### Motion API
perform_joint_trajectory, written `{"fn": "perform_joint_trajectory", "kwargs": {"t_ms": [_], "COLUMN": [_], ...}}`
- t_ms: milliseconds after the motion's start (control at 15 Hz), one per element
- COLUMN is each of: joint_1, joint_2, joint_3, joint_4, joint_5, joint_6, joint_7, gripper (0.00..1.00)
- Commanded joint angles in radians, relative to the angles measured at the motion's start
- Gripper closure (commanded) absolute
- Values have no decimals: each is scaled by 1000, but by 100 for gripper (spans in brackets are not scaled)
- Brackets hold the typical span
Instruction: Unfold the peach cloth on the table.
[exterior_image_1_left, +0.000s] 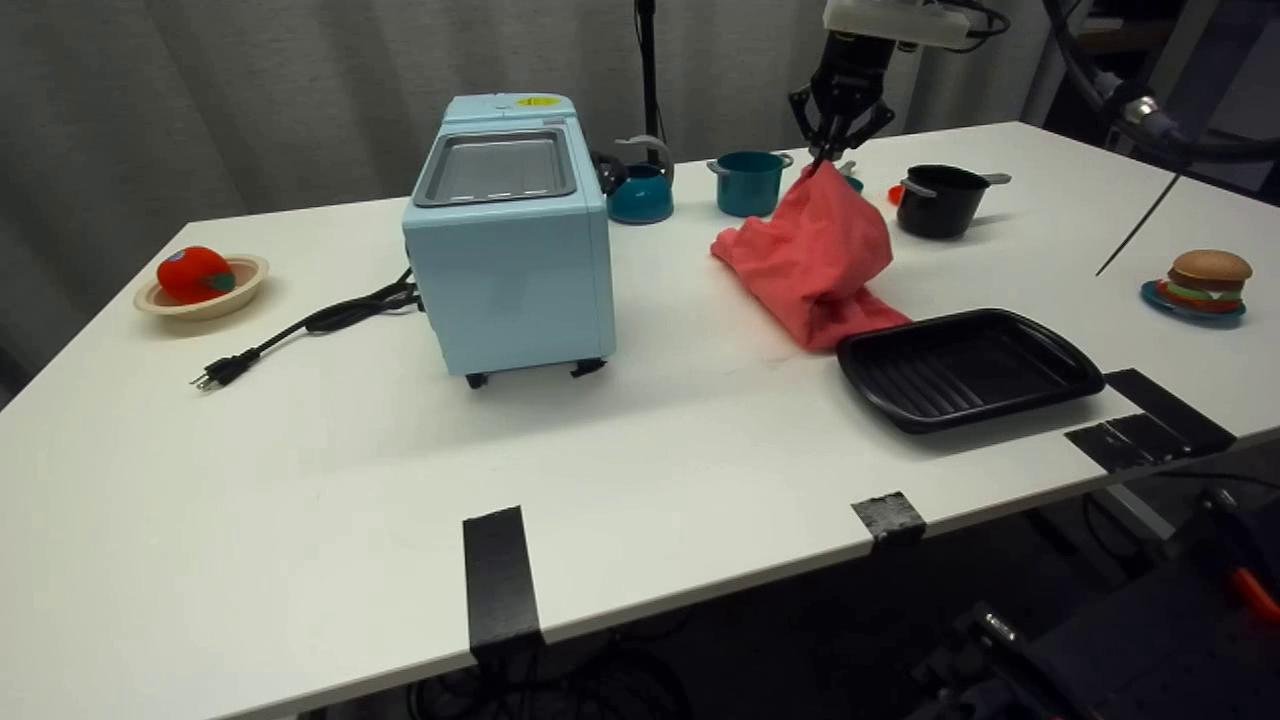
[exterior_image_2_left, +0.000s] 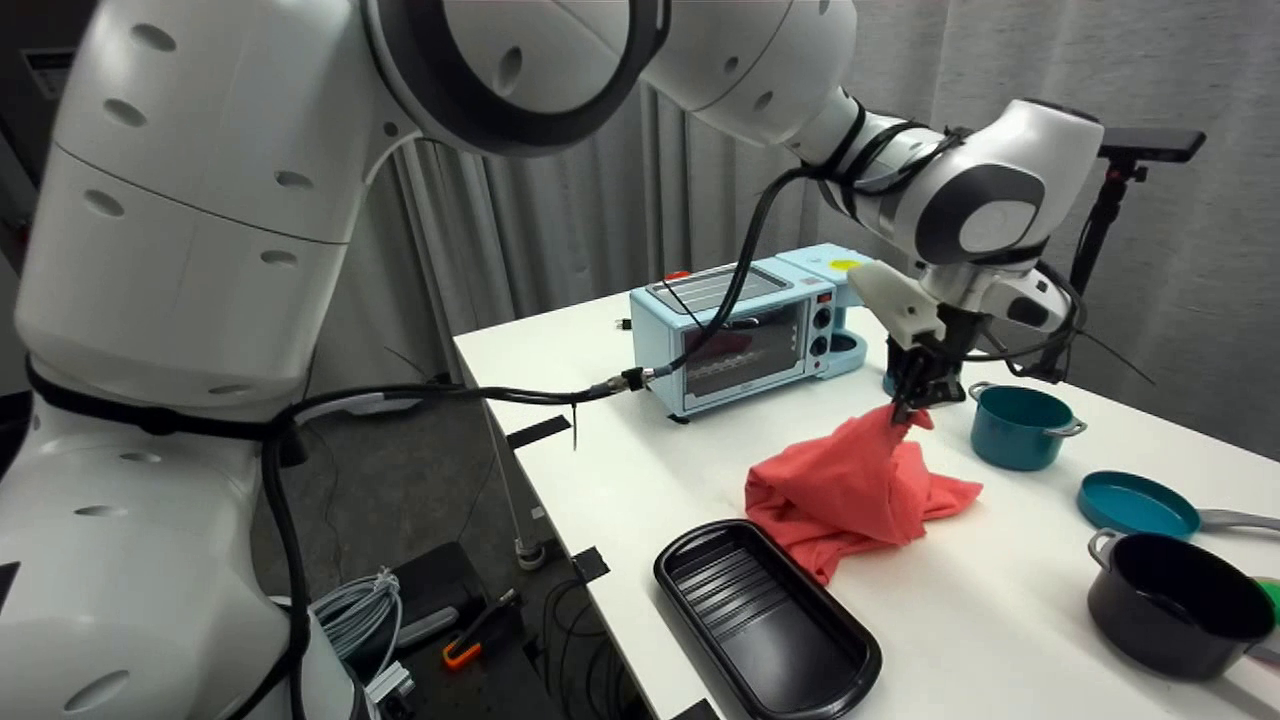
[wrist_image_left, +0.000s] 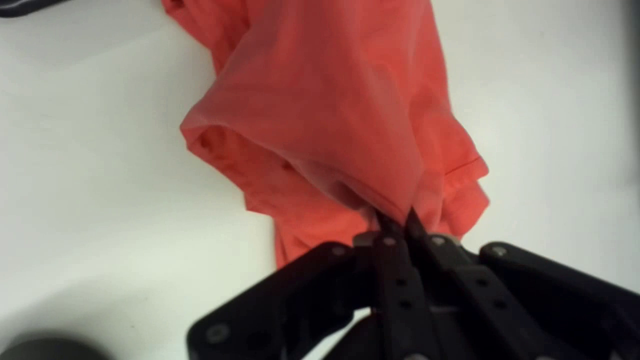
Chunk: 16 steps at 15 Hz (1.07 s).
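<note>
Your gripper (wrist_image_left: 399, 222) is pinching the top of the peach cloth (exterior_image_1_left: 812, 250). It looks floppy and pinky red, pointy at the top like a tent, with wrinkly folds lying on the smooth white table (exterior_image_1_left: 330, 490), just beside the shiny black tray (exterior_image_1_left: 1000, 365) with straight ridges in it.

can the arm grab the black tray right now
Probably not: the gripper is shut on the cloth and would likely need to release it before taking the tray.
</note>
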Motion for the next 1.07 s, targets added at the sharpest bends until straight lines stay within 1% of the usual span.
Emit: {"fn": "perform_joint_trajectory", "kwargs": {"t_ms": [0,467,667,733,867,933,1000], "joint_1": [12,47,64,65,75,81,87], "joint_2": [-71,-126,-139,-140,-144,-143,-144], "joint_3": [34,82,93,98,102,101,98], "joint_4": [-36,-59,-81,-83,-99,-104,-115], "joint_5": [88,271,313,325,324,315,307], "joint_6": [-38,-30,-14,-25,-36,-35,-20], "joint_7": [7,84,86,72,61,66,65], "gripper": [99,99,99,99,99,71,68]}}
